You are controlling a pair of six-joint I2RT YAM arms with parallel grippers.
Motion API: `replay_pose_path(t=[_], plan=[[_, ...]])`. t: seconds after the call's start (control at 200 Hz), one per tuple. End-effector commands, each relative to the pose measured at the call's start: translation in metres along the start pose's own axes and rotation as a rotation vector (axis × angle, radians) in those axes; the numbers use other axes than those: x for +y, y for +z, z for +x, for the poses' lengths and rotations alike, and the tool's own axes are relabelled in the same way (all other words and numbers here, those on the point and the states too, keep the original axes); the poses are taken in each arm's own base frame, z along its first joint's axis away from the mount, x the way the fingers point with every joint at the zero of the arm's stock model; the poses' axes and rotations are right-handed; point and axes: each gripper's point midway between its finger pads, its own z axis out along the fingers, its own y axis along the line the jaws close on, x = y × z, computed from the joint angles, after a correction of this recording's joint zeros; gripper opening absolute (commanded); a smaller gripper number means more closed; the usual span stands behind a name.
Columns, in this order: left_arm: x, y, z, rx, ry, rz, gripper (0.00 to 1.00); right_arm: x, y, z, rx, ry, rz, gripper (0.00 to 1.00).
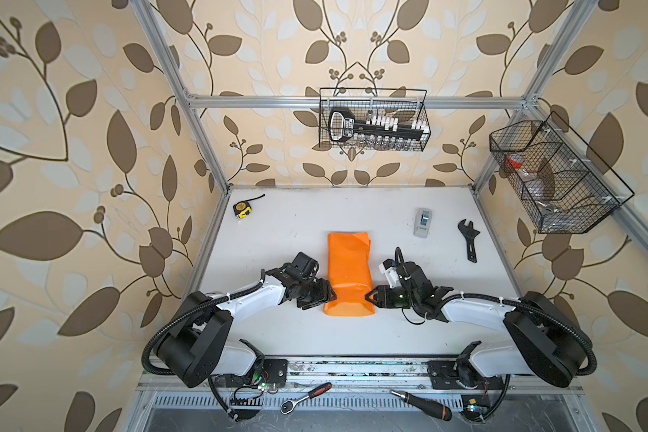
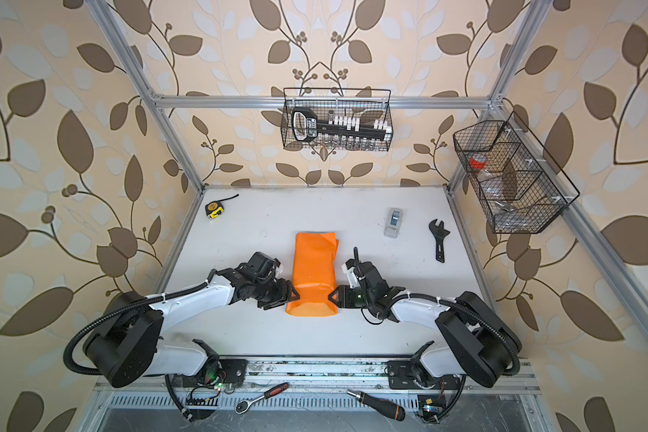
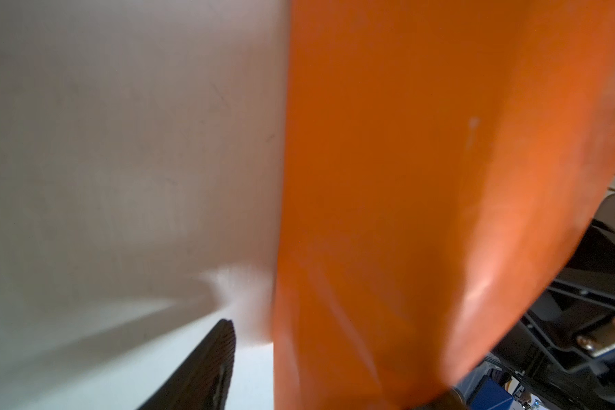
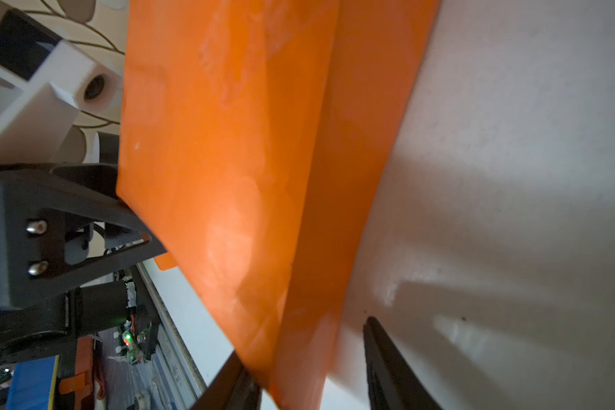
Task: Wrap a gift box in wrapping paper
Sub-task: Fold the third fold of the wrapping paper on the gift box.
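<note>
Flanking folded orange wrapping paper (image 1: 348,273) with left hand (image 1: 332,298) and right hand (image 1: 369,297), one per side; left sitting part open, grasping nothing, right closing around the paper's edge.

Plain bright orange for the wrapping paper (image 1: 348,273), white for the table (image 1: 296,224). Beige wallpaper (image 1: 72,149) with big brown and pale grey leaves all over, pretty loud. Yellow-and-black tape measure (image 1: 241,209), grey tape dispenser (image 1: 422,222), black wrench (image 1: 469,239), red-handled ratchet (image 1: 307,397), black wire basket (image 1: 371,144), white-and-black arms (image 1: 251,299).
</note>
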Motion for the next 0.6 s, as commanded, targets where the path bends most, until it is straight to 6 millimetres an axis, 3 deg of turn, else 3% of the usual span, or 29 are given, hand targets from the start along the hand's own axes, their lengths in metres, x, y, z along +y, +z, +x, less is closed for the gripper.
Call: replay_pose_path(t=[0.0,0.595], plan=[[-0.0025,0.0042,-0.0034,-0.025,-0.012,0.015,0.62,0.0017,0.0027,-0.0056,-0.020,0.014,0.005,0.43],[-0.0106,0.0012,-0.0045,-0.034,-0.039,0.047,0.42,0.0081,0.0069,-0.0095,-0.041,0.057,0.016,0.16]])
